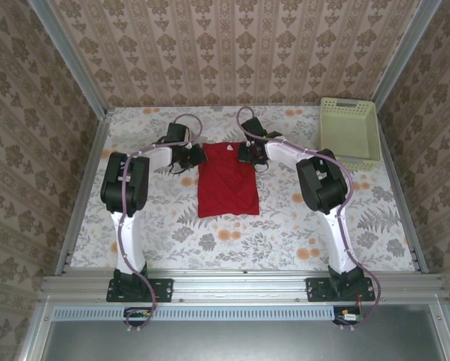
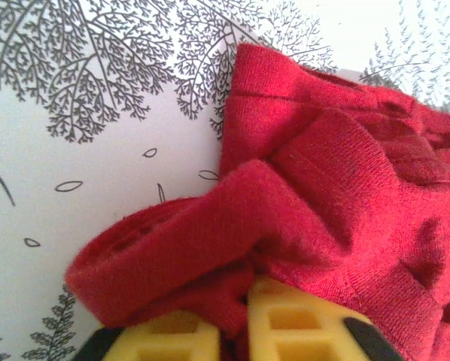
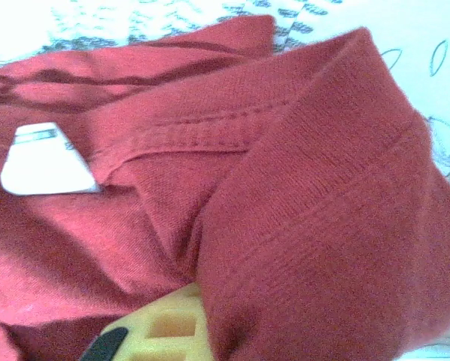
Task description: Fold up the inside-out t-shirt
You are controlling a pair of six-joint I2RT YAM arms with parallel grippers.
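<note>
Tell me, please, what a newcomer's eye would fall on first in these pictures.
The bright red t-shirt stands out first, lying as a narrow folded shape in the middle of the floral tablecloth. The left gripper and right gripper each pinch one of its far corners, red cloth bunched over their yellow fingers in the wrist views. A pale basket sits at the far right corner.

The top camera looks down from above the near edge over the whole floral surface. Both wrist cameras sit close against the bright red cloth t-shirt, which all three views show.
</note>
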